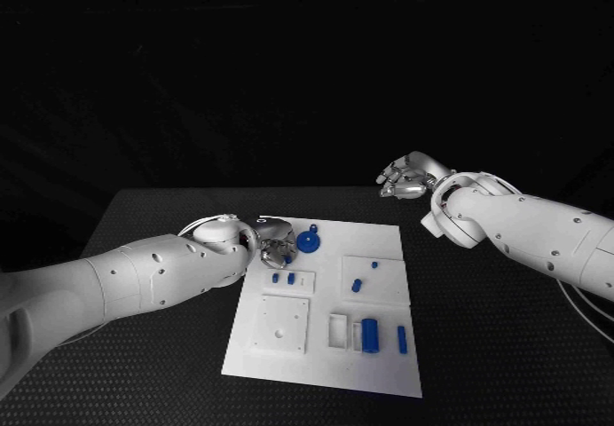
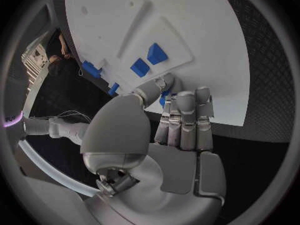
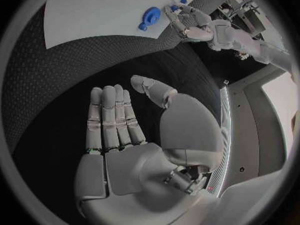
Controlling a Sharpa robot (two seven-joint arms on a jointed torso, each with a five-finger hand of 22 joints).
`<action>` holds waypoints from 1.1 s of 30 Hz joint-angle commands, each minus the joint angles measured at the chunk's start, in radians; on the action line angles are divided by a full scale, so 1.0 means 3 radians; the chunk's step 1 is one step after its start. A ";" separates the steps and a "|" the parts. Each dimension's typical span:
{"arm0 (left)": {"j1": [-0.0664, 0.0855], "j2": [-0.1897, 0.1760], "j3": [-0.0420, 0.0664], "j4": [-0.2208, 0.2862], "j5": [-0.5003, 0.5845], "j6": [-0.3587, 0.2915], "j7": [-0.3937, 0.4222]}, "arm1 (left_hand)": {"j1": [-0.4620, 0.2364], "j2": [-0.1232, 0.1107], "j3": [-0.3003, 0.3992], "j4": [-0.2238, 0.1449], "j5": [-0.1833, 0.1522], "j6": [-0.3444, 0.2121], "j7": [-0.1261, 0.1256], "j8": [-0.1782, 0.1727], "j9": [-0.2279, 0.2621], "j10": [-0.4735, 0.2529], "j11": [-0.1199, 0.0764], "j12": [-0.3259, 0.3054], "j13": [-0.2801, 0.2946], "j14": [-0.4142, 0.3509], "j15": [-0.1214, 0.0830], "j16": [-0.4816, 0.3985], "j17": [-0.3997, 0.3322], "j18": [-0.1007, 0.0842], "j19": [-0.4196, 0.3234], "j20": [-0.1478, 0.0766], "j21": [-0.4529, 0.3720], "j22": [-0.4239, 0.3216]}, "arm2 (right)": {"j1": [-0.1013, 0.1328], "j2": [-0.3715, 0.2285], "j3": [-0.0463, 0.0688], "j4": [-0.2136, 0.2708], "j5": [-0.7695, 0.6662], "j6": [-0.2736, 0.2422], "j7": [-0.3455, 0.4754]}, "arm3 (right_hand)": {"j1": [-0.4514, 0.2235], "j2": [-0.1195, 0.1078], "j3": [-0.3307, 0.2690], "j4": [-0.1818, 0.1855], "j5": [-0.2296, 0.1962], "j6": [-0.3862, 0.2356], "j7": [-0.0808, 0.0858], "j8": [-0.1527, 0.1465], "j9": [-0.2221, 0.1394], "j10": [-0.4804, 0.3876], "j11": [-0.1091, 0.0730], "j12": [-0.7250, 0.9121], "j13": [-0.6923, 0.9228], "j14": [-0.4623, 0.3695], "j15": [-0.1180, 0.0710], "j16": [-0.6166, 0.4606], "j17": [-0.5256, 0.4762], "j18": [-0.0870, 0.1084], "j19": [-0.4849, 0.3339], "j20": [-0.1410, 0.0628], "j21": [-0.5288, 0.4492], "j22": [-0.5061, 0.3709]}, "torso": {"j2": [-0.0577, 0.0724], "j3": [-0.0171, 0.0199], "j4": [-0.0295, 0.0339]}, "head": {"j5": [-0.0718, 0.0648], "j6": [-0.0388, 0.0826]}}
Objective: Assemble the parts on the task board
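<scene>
The white task board (image 1: 373,373) lies in the middle of the table. My left hand (image 1: 271,241) is down at its far left corner, and a small blue part (image 2: 166,92) shows pinched between its thumb and fingertips (image 2: 182,102). Just beside that hand, a round blue gear-like part (image 1: 309,240) lies on the board (image 3: 94,15), a little apart from the left hand (image 3: 190,25). My right hand (image 1: 410,177) is raised beyond the board's far right corner with half-curled fingers (image 3: 112,120) held close together, holding nothing.
Two small blue parts (image 1: 283,278) stand in a raised block (image 2: 156,52). Further blue parts lie at the board's right (image 1: 358,285) and near its front (image 1: 370,334). A square white plate (image 1: 281,324) sits at the front left. Black textured table (image 1: 512,355) surrounds the board.
</scene>
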 commanded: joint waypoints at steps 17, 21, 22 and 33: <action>-0.0035 -0.0041 -0.0022 -0.0030 -0.0011 0.0082 -0.0041 | -0.0004 -0.0087 -0.0017 -0.0015 -0.0029 -0.0140 -0.0014 -0.0066 -0.0039 -0.0183 0.0094 -0.0003 -0.0100 0.0000 0.0051 -0.0002 -0.0013 0.0077 -0.0017 -0.0028 -0.0029 0.0038 | -0.0001 -0.0006 0.0001 -0.0005 -0.0024 0.0028 0.0028 | -0.0021 0.0015 -0.0011 -0.0001 0.0017 -0.0023 0.0005 0.0015 -0.0006 0.0013 0.0008 0.0024 -0.0007 -0.0029 0.0000 0.0022 -0.0007 -0.0002 -0.0009 0.0004 -0.0013 0.0073 | -0.0002 -0.0003 0.0005 | -0.0010 -0.0004; -0.0035 -0.0058 -0.0022 -0.0033 -0.0012 0.0067 -0.0043 | 0.0001 -0.0089 -0.0016 -0.0018 -0.0028 -0.0135 -0.0012 -0.0061 -0.0039 -0.0188 0.0096 -0.0002 -0.0103 -0.0001 0.0053 -0.0001 -0.0013 0.0080 -0.0018 -0.0026 -0.0030 0.0039 | -0.0001 -0.0004 0.0001 -0.0006 -0.0024 0.0030 0.0030 | -0.0021 0.0015 -0.0011 -0.0001 0.0017 -0.0024 0.0005 0.0015 -0.0007 0.0013 0.0008 0.0024 -0.0008 -0.0029 0.0000 0.0023 -0.0008 -0.0002 -0.0009 0.0004 -0.0013 0.0073 | -0.0001 -0.0003 0.0003 | -0.0015 -0.0006; -0.0035 -0.0066 -0.0022 -0.0034 -0.0014 0.0053 -0.0043 | 0.0001 -0.0094 -0.0019 -0.0018 -0.0035 -0.0130 -0.0010 -0.0056 -0.0038 -0.0208 0.0101 -0.0007 -0.0109 0.0005 0.0058 0.0006 -0.0011 0.0081 -0.0016 -0.0022 -0.0030 0.0040 | -0.0001 -0.0005 0.0001 -0.0006 -0.0024 0.0030 0.0032 | -0.0022 0.0016 -0.0012 -0.0001 0.0017 -0.0024 0.0005 0.0015 -0.0007 0.0013 0.0008 0.0024 -0.0008 -0.0029 0.0000 0.0023 -0.0008 -0.0002 -0.0009 0.0005 -0.0013 0.0073 | -0.0001 -0.0003 0.0002 | -0.0015 -0.0007; -0.0035 -0.0111 -0.0019 -0.0074 -0.0024 0.0024 -0.0048 | 0.0034 -0.0111 -0.0015 -0.0036 -0.0050 -0.0147 -0.0014 -0.0053 -0.0046 -0.0262 0.0118 -0.0007 -0.0130 0.0018 0.0074 0.0036 -0.0004 0.0097 -0.0007 -0.0006 -0.0035 0.0042 | -0.0003 -0.0013 0.0001 -0.0009 -0.0024 0.0022 0.0033 | -0.0023 0.0013 -0.0013 -0.0002 0.0017 -0.0028 0.0006 0.0013 -0.0009 0.0011 0.0009 0.0023 -0.0010 -0.0030 0.0000 0.0024 -0.0010 -0.0002 -0.0010 0.0005 -0.0013 0.0073 | 0.0000 -0.0001 0.0000 | -0.0016 -0.0001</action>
